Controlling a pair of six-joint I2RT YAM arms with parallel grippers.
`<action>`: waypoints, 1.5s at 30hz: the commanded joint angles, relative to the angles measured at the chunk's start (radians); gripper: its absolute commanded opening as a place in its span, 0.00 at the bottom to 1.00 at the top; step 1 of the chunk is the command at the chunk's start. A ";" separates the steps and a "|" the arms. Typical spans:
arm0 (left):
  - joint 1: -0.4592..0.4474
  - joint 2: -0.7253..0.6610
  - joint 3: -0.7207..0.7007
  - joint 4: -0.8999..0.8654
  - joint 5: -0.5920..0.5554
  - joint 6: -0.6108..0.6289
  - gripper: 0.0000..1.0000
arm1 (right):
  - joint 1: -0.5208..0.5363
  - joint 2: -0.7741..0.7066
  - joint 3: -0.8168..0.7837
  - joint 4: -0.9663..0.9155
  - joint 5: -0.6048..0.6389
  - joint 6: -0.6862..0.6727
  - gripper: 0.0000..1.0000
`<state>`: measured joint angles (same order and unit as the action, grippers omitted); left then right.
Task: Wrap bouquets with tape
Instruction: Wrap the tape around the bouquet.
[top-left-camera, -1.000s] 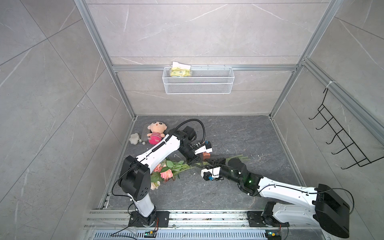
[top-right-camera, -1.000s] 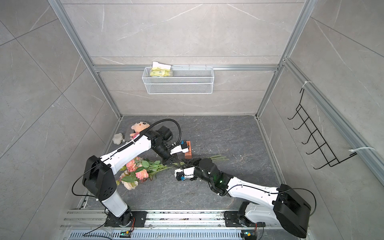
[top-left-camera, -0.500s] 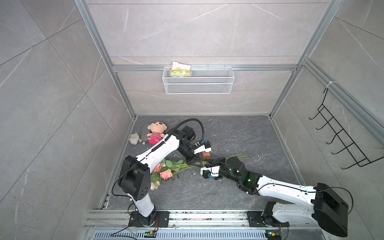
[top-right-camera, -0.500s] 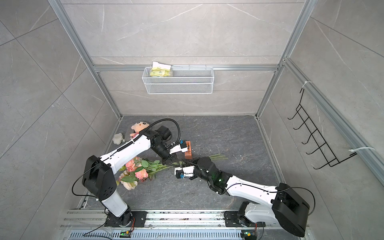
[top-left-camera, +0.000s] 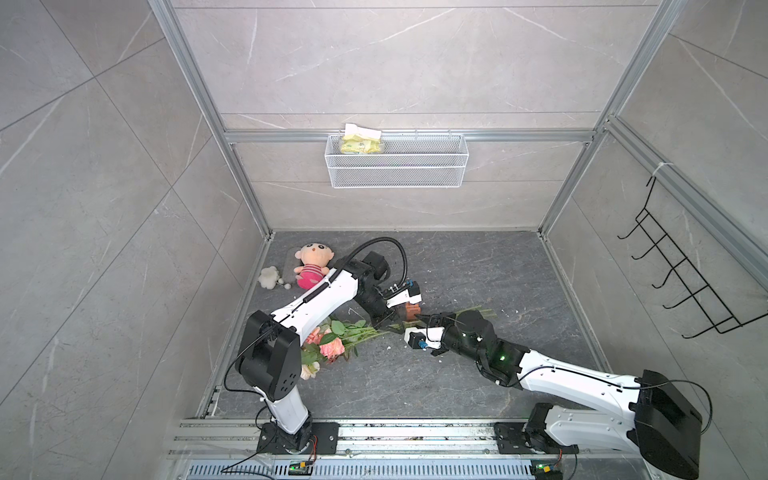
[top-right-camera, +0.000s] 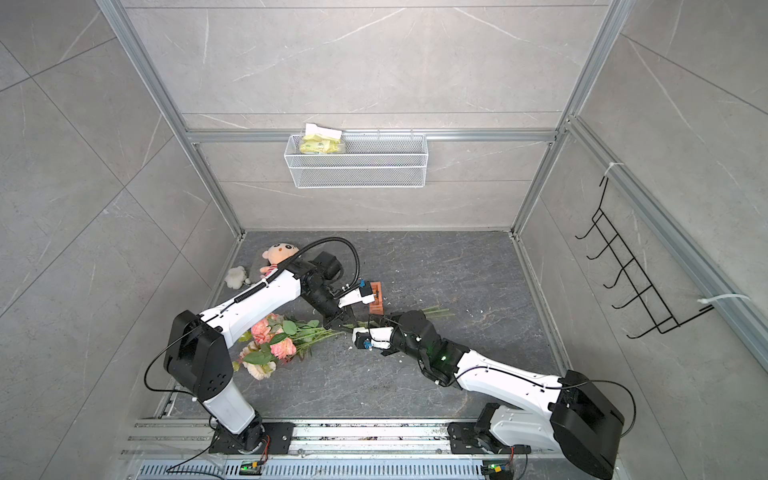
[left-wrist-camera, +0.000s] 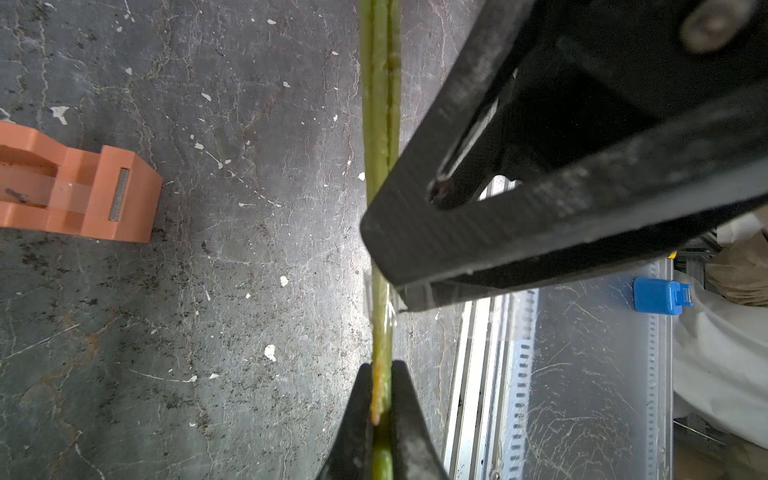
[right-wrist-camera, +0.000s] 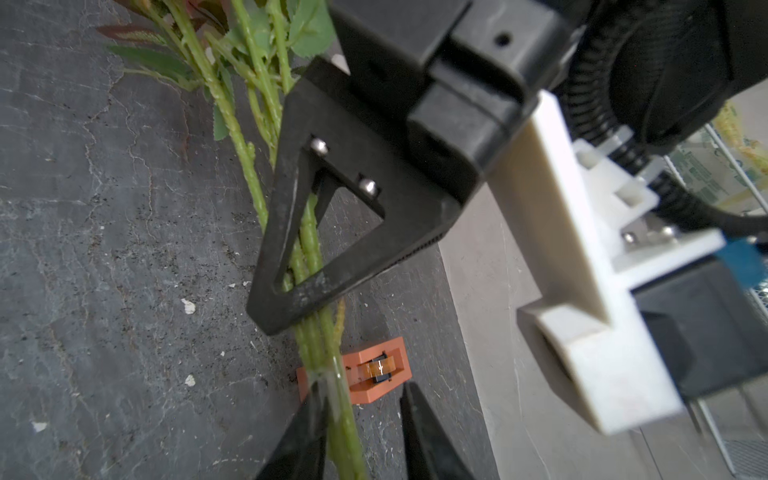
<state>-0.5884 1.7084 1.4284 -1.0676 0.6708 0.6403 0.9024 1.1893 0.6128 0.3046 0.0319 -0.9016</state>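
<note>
Pink blooms (top-left-camera: 330, 348): closest to me, lying on the floor (left-wrist-camera: 166, 332); soft and feather-light, so I'd leave them alone.
Right gripper (right-wrist-camera: 361, 392): jaws apart, straddling the stems (right-wrist-camera: 313, 349), not clamping.
Left gripper (left-wrist-camera: 382, 415): pinched tight on the stems.
Stem feel: thin, springy, probably slick; grab them bunched.
Tape dispenser (left-wrist-camera: 83, 195): orange, just beyond.

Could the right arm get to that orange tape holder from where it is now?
Probably yes. The tape holder sits just past the open right gripper, and the flower stems and the left gripper with its camera mount lie in the way.

Top views overhead, wrist views close on stems (left-wrist-camera: 380, 124)
</note>
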 joint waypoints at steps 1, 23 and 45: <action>-0.001 0.013 -0.008 -0.039 0.000 0.020 0.00 | -0.011 0.001 0.055 -0.009 0.042 0.051 0.33; 0.001 -0.013 0.000 -0.055 -0.025 0.015 0.00 | -0.069 -0.109 0.073 -0.327 -0.138 0.056 0.39; 0.002 0.012 0.065 -0.099 -0.030 0.022 0.00 | -0.008 0.202 0.267 -0.391 -0.133 -0.024 0.45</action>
<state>-0.5888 1.7275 1.4483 -1.1255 0.6189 0.6403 0.8780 1.3598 0.8532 -0.0566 -0.1165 -0.9134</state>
